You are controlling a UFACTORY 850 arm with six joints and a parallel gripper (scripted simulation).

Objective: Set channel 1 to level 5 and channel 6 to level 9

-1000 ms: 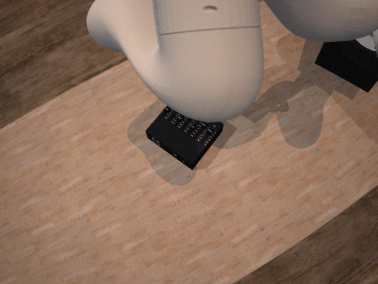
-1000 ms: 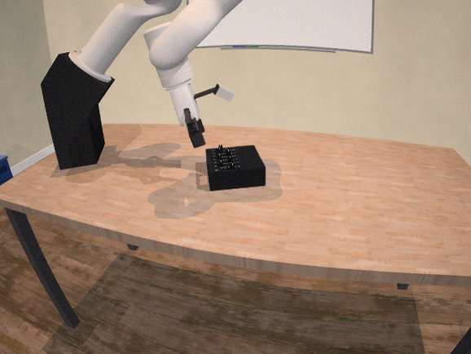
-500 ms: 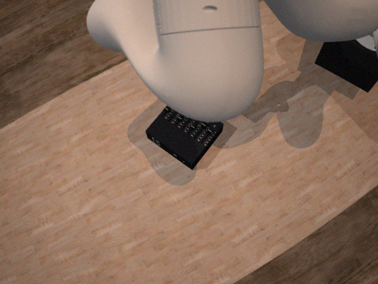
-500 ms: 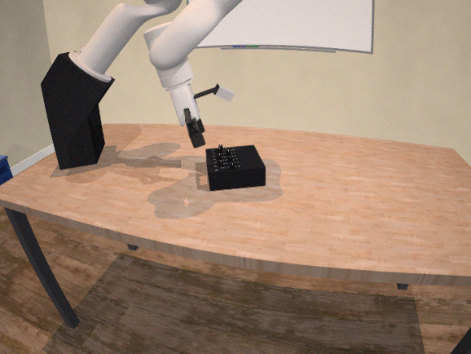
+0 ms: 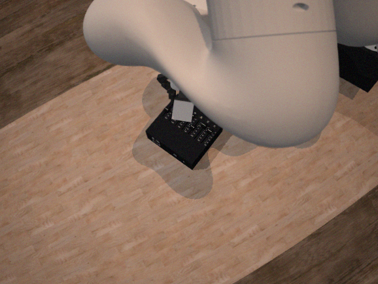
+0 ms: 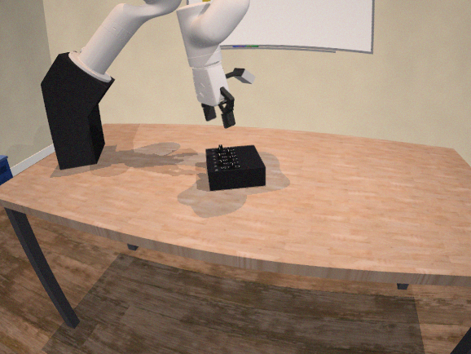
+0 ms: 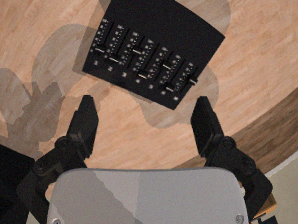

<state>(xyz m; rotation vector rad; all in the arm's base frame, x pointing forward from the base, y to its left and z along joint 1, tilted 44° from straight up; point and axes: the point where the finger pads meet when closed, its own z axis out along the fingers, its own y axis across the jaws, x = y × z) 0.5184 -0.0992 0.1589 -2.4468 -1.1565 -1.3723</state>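
The black lighting desk (image 6: 235, 166) stands on its feet on the wooden table; it also shows in the top view (image 5: 183, 135) and in the wrist view (image 7: 154, 39). A row of several faders (image 7: 143, 58) runs along its near edge in the wrist view, with caps at different heights. My gripper (image 6: 218, 112) hangs open and empty well above the desk's far left end. In the wrist view its two black fingers stand wide apart below the desk. In the top view the white arm hides part of the desk and only one finger (image 5: 167, 86) shows.
The arm's black base (image 6: 73, 112) stands at the table's left end. A whiteboard (image 6: 301, 24) hangs on the back wall. The table's curved front edge (image 6: 244, 257) is near the camera.
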